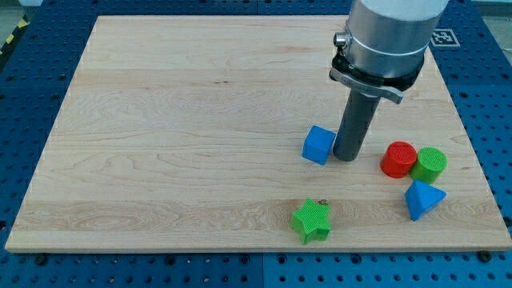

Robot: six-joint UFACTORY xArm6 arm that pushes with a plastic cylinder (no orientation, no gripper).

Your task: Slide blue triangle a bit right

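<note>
The blue triangle (pixel 422 198) lies near the board's right edge toward the view's bottom. My tip (pixel 346 158) rests on the board well to its upper left, right beside a blue cube (pixel 318 145), just to the cube's right. A red cylinder (pixel 398 159) and a green cylinder (pixel 430 164) stand side by side, touching, just above the blue triangle. A green star (pixel 311 221) lies at the bottom, left of the triangle.
The wooden board (pixel 176 136) sits on a blue perforated table. The arm's wide grey body (pixel 388 36) hangs over the board's top right. The board's right edge runs close to the blue triangle.
</note>
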